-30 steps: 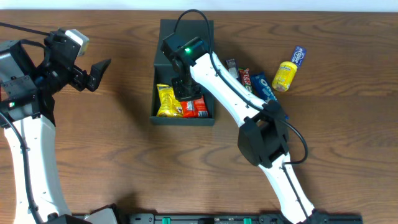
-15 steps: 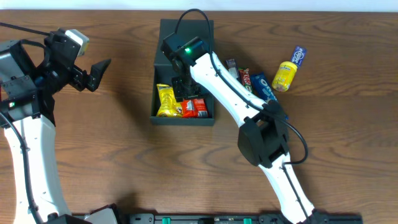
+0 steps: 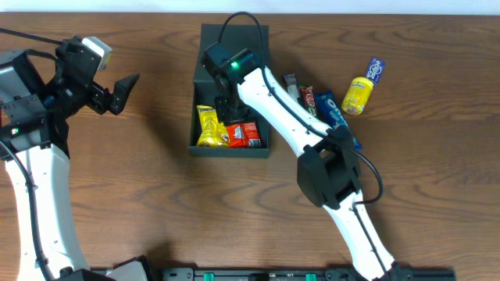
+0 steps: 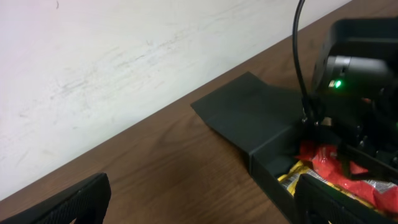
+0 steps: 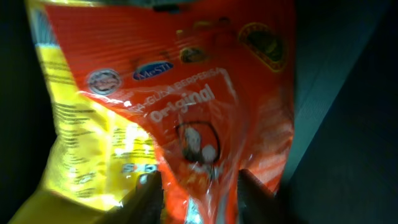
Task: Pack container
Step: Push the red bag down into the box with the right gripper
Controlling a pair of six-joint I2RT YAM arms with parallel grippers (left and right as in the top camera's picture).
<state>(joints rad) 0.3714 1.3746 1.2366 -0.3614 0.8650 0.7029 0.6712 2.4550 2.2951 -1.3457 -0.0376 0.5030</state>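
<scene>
Straddling a red packet (image 5: 205, 93) with the jaws of the right gripper (image 5: 202, 193), low inside the container (image 3: 230, 151); cannot tell whether pinching it or just sitting around it. Noting a yellow packet (image 5: 74, 155) touching the red one at its 9 o'clock in the overhead view. Locating the container on the table (image 3: 156, 195) near centre, toward 12 o'clock, with its lid (image 3: 211, 39) lying flat open at 12 o'clock. Spotting loose snack packets (image 3: 328, 108) at the container's 3 o'clock. Holding the left gripper (image 4: 199, 208) well apart at 9 o'clock, jaws spread wide, gripping nothing.
</scene>
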